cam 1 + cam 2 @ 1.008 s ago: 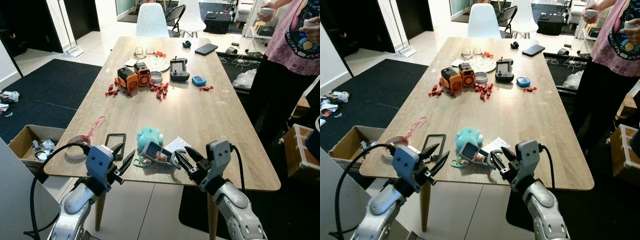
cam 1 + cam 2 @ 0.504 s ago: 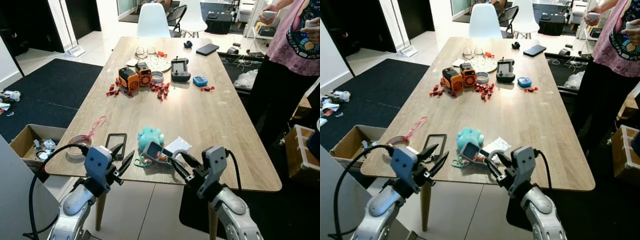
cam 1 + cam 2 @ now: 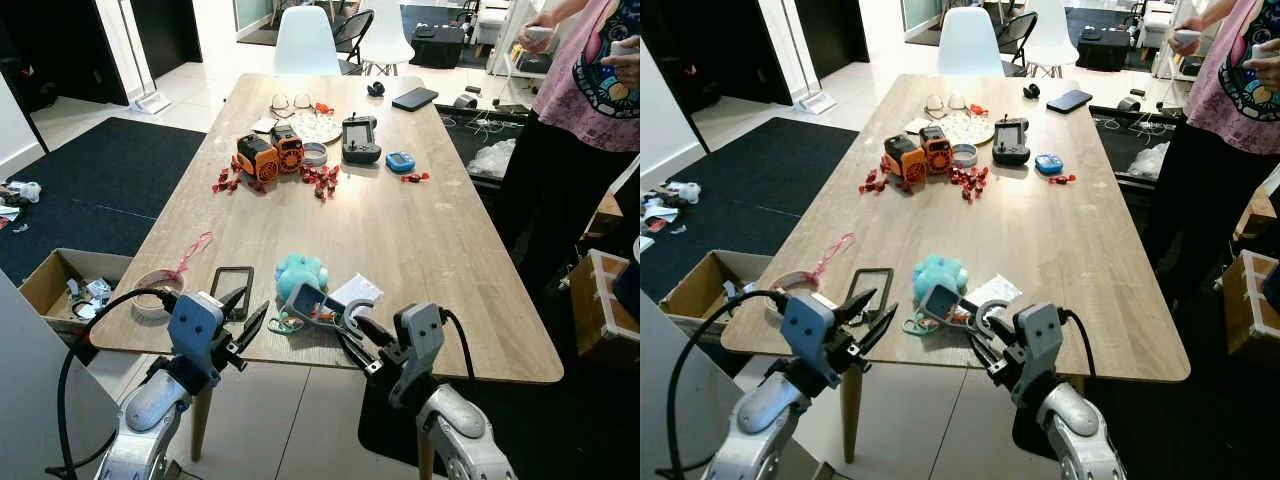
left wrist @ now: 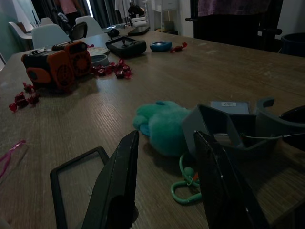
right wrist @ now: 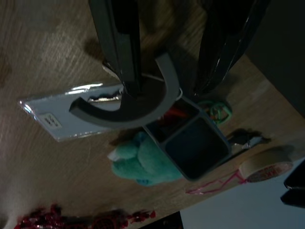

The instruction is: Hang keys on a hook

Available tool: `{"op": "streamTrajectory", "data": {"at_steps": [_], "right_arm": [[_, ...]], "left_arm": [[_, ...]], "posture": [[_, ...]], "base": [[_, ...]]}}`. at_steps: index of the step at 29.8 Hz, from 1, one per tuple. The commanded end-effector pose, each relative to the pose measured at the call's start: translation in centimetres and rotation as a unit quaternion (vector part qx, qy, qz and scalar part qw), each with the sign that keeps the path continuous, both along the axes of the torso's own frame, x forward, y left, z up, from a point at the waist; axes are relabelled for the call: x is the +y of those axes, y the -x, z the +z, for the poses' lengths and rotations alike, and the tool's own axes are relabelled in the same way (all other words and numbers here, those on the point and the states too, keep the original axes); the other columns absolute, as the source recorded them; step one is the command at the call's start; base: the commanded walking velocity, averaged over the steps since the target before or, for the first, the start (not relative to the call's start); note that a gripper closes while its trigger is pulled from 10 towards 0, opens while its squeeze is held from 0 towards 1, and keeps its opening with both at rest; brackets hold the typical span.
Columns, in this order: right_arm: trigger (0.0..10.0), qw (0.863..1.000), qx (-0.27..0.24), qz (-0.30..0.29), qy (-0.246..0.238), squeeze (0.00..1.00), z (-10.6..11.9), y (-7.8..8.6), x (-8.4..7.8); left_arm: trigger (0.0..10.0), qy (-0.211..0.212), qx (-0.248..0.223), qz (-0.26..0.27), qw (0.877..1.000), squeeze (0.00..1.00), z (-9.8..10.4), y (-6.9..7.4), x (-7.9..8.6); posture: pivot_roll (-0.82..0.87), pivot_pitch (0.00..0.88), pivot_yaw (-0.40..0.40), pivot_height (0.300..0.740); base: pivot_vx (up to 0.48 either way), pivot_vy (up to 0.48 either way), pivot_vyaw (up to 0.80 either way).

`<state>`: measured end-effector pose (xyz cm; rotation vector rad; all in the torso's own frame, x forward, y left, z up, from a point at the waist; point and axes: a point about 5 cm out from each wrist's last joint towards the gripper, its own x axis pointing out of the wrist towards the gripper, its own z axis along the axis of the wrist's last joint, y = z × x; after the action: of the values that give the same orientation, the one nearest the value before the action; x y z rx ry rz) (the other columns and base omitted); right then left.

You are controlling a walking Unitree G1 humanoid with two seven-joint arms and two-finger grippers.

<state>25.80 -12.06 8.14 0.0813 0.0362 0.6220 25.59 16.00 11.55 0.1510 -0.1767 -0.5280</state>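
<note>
Right claw (image 3: pixel 352 338): at the counter's near edge, fingers apart, tips straddling the grey hook (image 5: pixel 131 102), a curved arc-shaped piece. The wrist view places one finger (image 5: pixel 119 43) over the arc and the other beside it (contact cannot be confirmed).

Hook: joined to a grey open box-shaped holder (image 3: pixel 305 303) that stands at 9 o'clock of the claw tips. A flat clear packet with a white label (image 5: pixel 62 112) lies under the arc.

Keys: none clearly made out. A teal ring or loop (image 4: pixel 183 188) lies on the counter (image 3: pixel 400 230) at the holder's near side, and something red (image 5: pixel 175 112) shows inside the holder's compartment.

Teal plush toy (image 3: pixel 300 270): touching the holder at its 12 o'clock.

Left claw (image 3: pixel 243 320): fingers apart, hovering at the near edge at 9 o'clock of the holder, above a black rectangular frame (image 3: pixel 232 280).

Tape roll (image 3: pixel 157 285) with pink ribbon: at 9 o'clock of the frame, near the counter's left edge.

Far half of the counter: orange toy blocks (image 3: pixel 268 152), scattered red pieces (image 3: pixel 318 180), a black controller (image 3: pixel 359 138), a blue device (image 3: pixel 399 161), a phone (image 3: pixel 412 97).

A person (image 3: pixel 590 90) stands at 2 o'clock, beside the counter.
</note>
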Motion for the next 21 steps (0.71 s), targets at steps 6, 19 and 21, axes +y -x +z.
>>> {"op": "streamTrajectory", "data": {"at_steps": [6, 19, 21], "right_arm": [[10.0, 1.0, 0.009, -0.002, 0.005, 0.0, -0.8, 0.5, -0.4], [10.0, 1.0, 0.008, -0.022, 0.008, 0.0, -1.1, 0.5, -1.1], [10.0, 1.0, 0.007, -0.023, 0.007, 0.0, -1.1, 0.6, -1.2]], "left_arm": [[10.0, 0.001, 0.001, -0.002, 1.0, 0.0, -0.1, 0.1, 0.0], [10.0, 0.0, 0.002, -0.003, 1.0, 0.0, -0.2, 0.2, 0.0], [10.0, 0.001, 0.0, -0.003, 1.0, 0.0, -0.1, 0.2, 0.0]], "posture": [[0.05, 0.072, -0.01, 0.74], [0.04, 0.073, -0.007, 0.74], [0.04, 0.073, -0.008, 0.74]], "base": [[0.0, 0.0, 0.0], [0.0, 0.0, 0.0], [0.0, 0.0, 0.0]]}}
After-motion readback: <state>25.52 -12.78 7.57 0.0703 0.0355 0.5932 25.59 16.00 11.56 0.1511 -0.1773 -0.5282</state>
